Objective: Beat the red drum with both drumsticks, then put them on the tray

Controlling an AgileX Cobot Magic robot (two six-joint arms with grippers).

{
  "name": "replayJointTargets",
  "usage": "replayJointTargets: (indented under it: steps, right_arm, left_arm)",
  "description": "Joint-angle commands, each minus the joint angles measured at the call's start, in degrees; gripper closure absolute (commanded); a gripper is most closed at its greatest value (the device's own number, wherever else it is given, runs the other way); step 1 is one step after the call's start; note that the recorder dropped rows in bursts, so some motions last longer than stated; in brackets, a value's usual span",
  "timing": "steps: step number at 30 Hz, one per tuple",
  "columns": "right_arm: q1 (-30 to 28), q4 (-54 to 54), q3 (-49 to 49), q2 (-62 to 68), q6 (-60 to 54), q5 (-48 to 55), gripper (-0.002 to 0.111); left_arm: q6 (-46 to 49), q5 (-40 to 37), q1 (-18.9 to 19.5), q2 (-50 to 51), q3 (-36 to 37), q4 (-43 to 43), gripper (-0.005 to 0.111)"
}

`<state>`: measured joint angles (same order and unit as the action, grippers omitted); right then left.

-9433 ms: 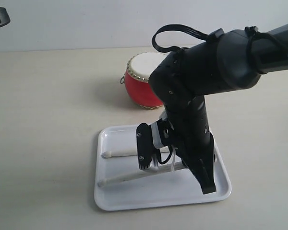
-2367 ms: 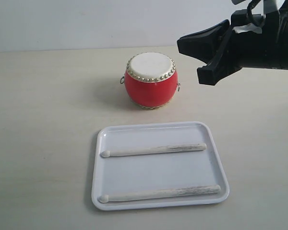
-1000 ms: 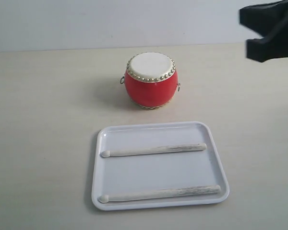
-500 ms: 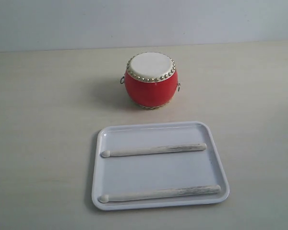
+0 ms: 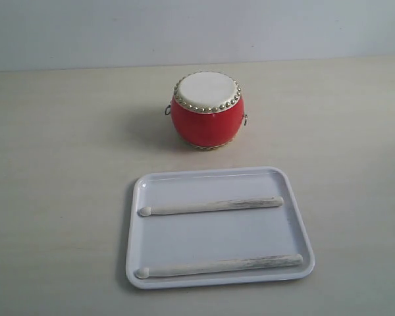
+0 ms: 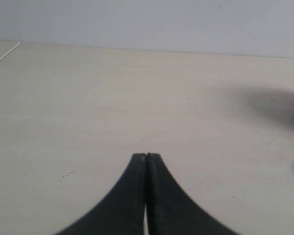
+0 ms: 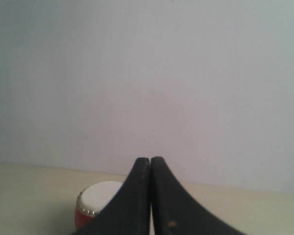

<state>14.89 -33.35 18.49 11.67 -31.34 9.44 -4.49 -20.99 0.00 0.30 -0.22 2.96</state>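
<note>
Pale wooden drumsticks (image 5: pixel 210 206) lie parallel and apart in the white tray (image 5: pixel 217 234), which sits on the bench (image 5: pixel 59 164) near the red drum (image 5: pixel 207 110). They look light, stiff and smooth, likely to roll, so I'd pinch one mid-shaft. The left tool (image 6: pixel 146 155) and right tool (image 7: pixel 150 159) are both closed on nothing, away from the tray.

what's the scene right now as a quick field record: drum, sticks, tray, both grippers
red drum: upright on the table, beyond the tray in the exterior view, not touching it
tray: both sticks lie inside it
far drumstick: flat, rounded tip toward that view's left
near drumstick: flat, roughly parallel, apart from the other
left gripper: jaws shut, empty
right gripper: jaws shut, empty
arms: neither shows in the exterior view
</note>
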Motion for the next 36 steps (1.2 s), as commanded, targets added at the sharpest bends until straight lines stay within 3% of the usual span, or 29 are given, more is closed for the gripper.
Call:
replayJointTargets:
  steps: [1,10,23,36]
  right_arm:
    - [-0.38,22.36,-0.39,-0.34,25.46,1.69,0.108]
    - [-1.25,25.92,-3.08,-4.04,25.02,1.48,0.108]
    - [-16.95,28.08,-12.98,-6.96,25.51,1.26,0.108]
    - [-17.52,32.31,-18.49,-11.67,25.51,4.85,0.108]
  left_arm:
    - [0.24,0.68,0.07,-0.30,0.22,-0.34,0.107]
    - [0.24,0.68,0.07,-0.30,0.22,-0.34,0.107]
    - [0.24,0.68,0.07,-0.30,0.22,-0.34,0.107]
    - [0.24,0.68,0.07,-0.30,0.22,-0.34,0.107]
